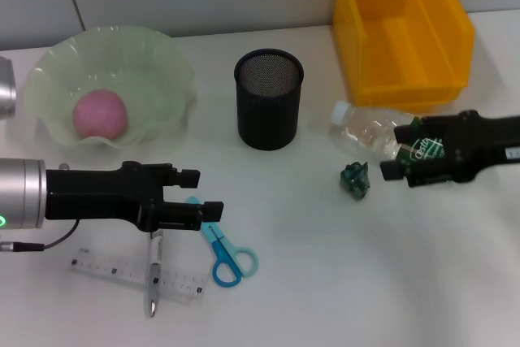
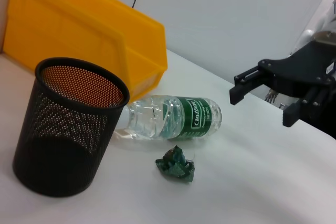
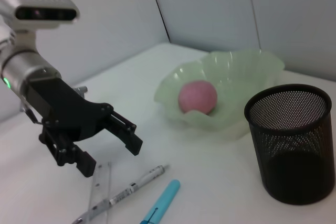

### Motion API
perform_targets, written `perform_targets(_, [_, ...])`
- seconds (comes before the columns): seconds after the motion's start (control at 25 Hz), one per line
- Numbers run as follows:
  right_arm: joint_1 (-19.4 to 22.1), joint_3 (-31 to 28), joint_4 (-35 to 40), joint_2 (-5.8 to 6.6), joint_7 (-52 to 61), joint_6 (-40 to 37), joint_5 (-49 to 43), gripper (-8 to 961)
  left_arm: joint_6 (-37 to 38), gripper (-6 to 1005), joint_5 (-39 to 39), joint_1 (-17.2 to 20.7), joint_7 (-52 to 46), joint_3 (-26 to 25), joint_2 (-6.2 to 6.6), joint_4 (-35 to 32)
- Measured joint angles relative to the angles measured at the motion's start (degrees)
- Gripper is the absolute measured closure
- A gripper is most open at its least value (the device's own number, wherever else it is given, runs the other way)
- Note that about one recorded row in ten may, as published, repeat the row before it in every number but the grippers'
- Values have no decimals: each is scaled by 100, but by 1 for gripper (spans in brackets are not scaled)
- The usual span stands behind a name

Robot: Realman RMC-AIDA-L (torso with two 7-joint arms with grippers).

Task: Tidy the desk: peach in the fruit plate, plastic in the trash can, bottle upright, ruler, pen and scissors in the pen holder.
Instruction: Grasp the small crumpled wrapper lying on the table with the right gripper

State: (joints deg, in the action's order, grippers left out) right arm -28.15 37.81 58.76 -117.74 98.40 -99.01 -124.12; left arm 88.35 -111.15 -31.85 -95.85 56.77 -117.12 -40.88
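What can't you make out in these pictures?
- Bottle base: in the head view the right gripper covers it, so any contact is unclear.
- Scissors blades: the left gripper hides their middle in the head view; the right wrist view cuts them off at its edge.
- Pen upper end: under the left gripper in the head view.
- Bin far wall: cut off by the head view's edge.
- Ruler markings: too small to read.
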Motion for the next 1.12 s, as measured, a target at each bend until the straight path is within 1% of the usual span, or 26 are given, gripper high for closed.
perform_targets(0.04, [0,0,0,0,0,0,0,141,-6,185,1,0,-3,0,-4,0])
perform_targets(0.12, [-82,235,323,-40,404,-1,-74,141,-10,185,-3,-5,-5,0,-19,-1])
perform_targets(0.16, [-135,385,463,-44,631,4,-99,141,-9,186,-6,-5,-5,0,-19,-2])
perform_targets(0.2, [-273,568,556,-31,1051,36,-156,141,-4,186,-15,-1,-5,0,-20,-2])
perform_targets(0.24, [-273,568,556,-31,1051,36,-156,141,-6,186,-21,6,-5,0,-20,-3])
perform_targets(0.36, [-587,699,584,15,1634,61,-393,142,-29,185,-27,28,22,0,-21,-5])
perform_targets(0.4, [-802,735,586,22,1913,71,-630,142,-39,185,-26,36,38,0,-21,-5])
perform_targets(0.44, [-802,735,586,22,1913,71,-630,142,-44,185,-25,40,46,0,-21,-6])
perform_targets(0.48, [-920,768,588,27,2051,83,-785,142,-47,185,-24,43,53,0,-21,-7])
perform_targets(0.56, [-1125,848,584,35,2306,109,-1084,142,-54,185,-24,51,86,0,-21,-5])
perform_targets(0.6, [-1329,976,563,44,2561,137,-1371,143,-57,185,-20,56,111,0,-24,7])
perform_targets(0.64, [-1329,976,563,44,2561,137,-1371,143,-62,186,-14,62,154,-9,-29,32])
perform_targets(0.76, [-1583,1207,485,56,2950,205,-1730,143,-87,186,-1,66,290,-50,-63,102])
perform_targets(0.8, [-1730,1369,405,63,3150,264,-1955,143,-95,186,1,66,316,-59,-69,123])
perform_targets(0.84, [-1730,1369,405,63,3150,264,-1955,143,-109,186,2,64,349,-72,-74,157])
perform_targets(1.0, [-1984,1623,95,52,3403,388,-2353,144,-130,186,5,26,409,-79,-80,243])
perform_targets(1.04, [-1984,1623,95,52,3403,388,-2353,144,-130,186,5,26,409,-79,-80,243])
perform_targets(1.12, [-2019,1663,17,13,3416,462,-2495,144,-133,186,6,16,426,-79,-84,258])
